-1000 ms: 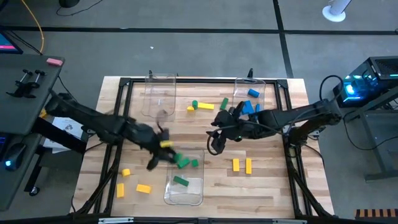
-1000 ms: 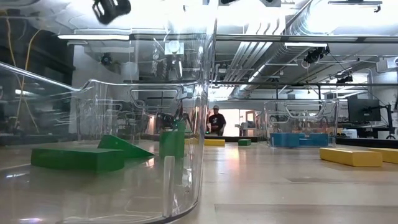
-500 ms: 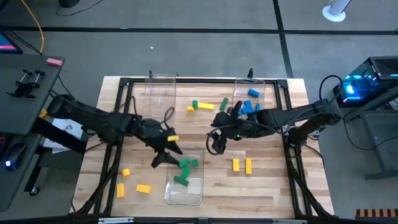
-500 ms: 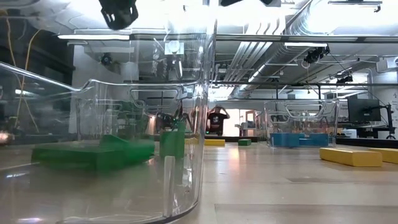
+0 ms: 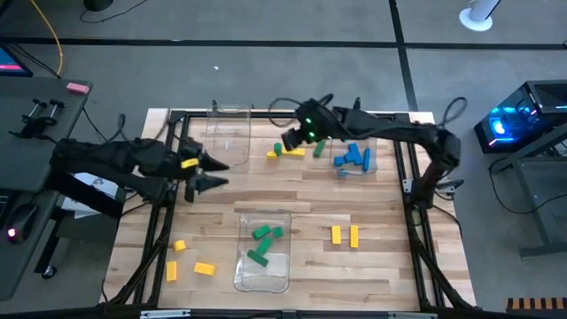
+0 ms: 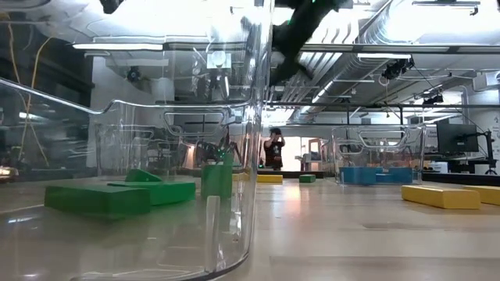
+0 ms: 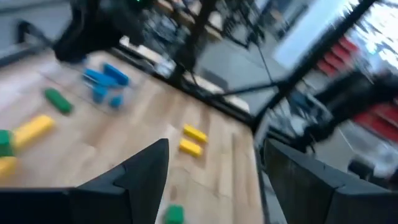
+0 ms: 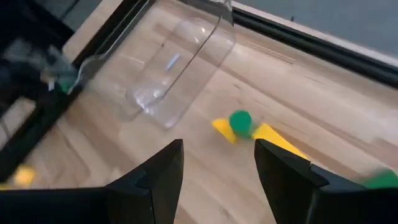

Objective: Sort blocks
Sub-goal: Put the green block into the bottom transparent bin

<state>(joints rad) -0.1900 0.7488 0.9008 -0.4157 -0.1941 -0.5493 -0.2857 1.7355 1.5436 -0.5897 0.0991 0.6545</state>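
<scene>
"Green looked settled to me: four green blocks point(image 5: 260, 244) lay in the clear bin point(image 5: 241, 276) at lower centre of the overhead frame. Where were your arms?"

"My left gripper point(image 5: 215, 173) hung left of centre, jaws wide apart and empty. My right gripper point(image 5: 287, 140) was at upper centre, fingers apart with nothing between them. It was still well above the round green block point(image 5: 277, 148) and the yellow bars point(image 5: 293, 152) next to it."

"What worried you?"

"That cluster. In the right wrist view the round green block point(image 8: 240, 121) sat against the yellow. I judged that closing there could catch two colours at once, or flick one away. A mixed pick would have ended in the wrong bin. The empty bin point(image 5: 227, 133), just left of that cluster, looked like light plastic, so a low sweep might have shoved it."

"Anything else?"

"The blue blocks point(image 5: 352, 158) sat in the far bin point(image 5: 372, 133) at upper right, directly under my right arm. A careless pull-back could have clipped its rim. More yellow blocks lay loose on the table point(image 5: 390, 266), at lower left point(image 5: 180, 245) and lower right point(image 5: 345, 235), none of them sorted yet."
</scene>
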